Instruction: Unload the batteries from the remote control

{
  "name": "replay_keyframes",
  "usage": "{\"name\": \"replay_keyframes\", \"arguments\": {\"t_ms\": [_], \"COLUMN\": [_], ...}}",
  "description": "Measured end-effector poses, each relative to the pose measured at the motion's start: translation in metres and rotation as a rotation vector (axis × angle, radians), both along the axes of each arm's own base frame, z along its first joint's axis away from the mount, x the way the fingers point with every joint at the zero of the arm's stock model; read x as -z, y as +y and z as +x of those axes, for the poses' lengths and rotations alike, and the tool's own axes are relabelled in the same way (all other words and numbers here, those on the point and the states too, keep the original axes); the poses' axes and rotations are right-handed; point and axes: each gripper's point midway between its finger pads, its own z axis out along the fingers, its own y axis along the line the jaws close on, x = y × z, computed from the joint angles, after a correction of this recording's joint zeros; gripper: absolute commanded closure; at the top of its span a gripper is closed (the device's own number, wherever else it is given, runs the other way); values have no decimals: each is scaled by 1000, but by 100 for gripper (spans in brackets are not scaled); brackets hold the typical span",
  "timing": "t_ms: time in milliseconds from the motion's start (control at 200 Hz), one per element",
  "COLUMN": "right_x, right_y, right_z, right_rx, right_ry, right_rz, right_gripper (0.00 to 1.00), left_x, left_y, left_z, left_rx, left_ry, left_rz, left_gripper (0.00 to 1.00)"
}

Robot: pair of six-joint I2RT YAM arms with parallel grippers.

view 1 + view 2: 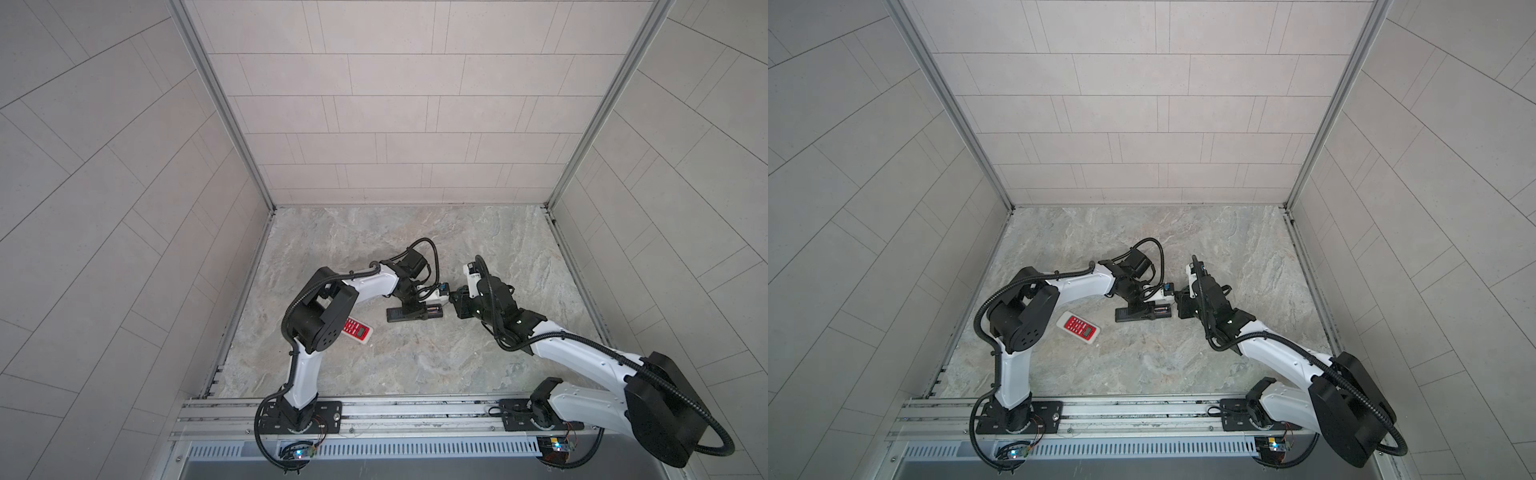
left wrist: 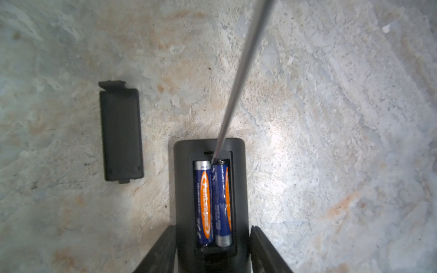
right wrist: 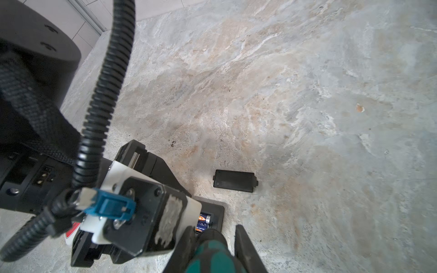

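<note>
Batteries (image 2: 212,201) lie side by side in the open black remote (image 1: 394,314), just below the middle of both top views. The left gripper (image 2: 211,238) clamps the remote. The right gripper (image 3: 214,236) holds the screwdriver (image 2: 236,82), whose tip could slip off one cell's end and flick it away.
</note>
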Motion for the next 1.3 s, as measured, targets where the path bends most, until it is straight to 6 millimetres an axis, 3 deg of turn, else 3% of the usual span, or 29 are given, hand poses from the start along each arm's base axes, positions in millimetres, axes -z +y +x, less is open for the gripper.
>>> {"name": "replay_keyframes", "arguments": {"t_ms": [325, 545, 836, 1021, 1181, 1301], "right_x": [-1, -22, -48, -79, -101, -105], "right_y": [-4, -4, -1, -11, -28, -38], "right_z": [-1, -4, -2, 2, 9, 12], "right_rx": [31, 25, 4, 17, 66, 92], "right_ry": [-33, -64, -112, -178, -212, -213], "right_rz": [39, 63, 68, 54, 15, -19], "right_gripper": [99, 99, 99, 99, 99, 99], "left_x": [0, -5, -39, -60, -83, -101], "left_y": [-3, -4, 6, 26, 52, 66], "left_z": [1, 8, 22, 39, 61, 72], "left_rx": [-15, -68, -194, -471, -874, -1191], "left_ry": [13, -2, -91, -118, -112, -69], "left_rz": [-3, -3, -1, 22, 55, 4], "left_gripper": [42, 35, 26, 25, 29, 26]}}
